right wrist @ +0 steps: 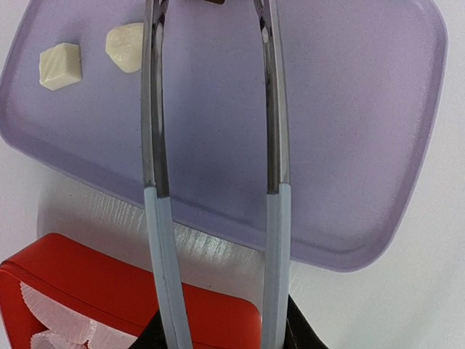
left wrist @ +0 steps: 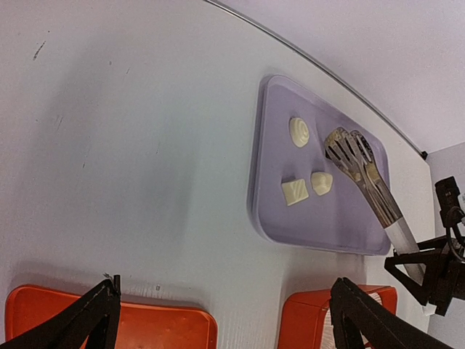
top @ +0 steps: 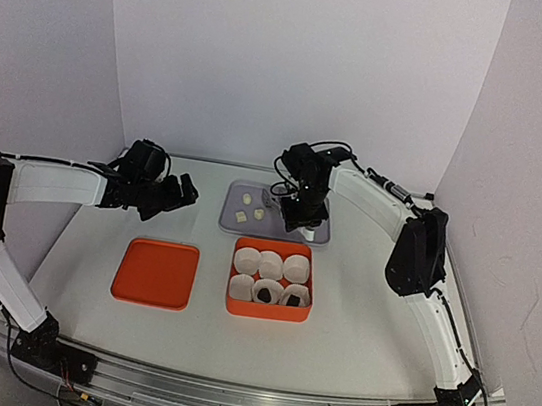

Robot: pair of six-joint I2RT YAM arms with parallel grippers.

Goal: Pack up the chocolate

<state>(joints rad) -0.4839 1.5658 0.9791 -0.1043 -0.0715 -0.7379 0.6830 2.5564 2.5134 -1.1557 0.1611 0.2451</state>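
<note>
a robot test lab is shown. a white table [top: 361,349] is closed in on three sides by plain white walls [top: 300,66]. the left arm [top: 52,182] and the right arm [top: 424,250] are bolted to a metal rail [top: 224,393] at the near edge. black cables [top: 391,187] are seen along the arms.

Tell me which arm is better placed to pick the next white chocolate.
Right: the right tool holds tongs above the purple tray, near the white chocolates. The left tool hangs empty beside the tray.
</note>
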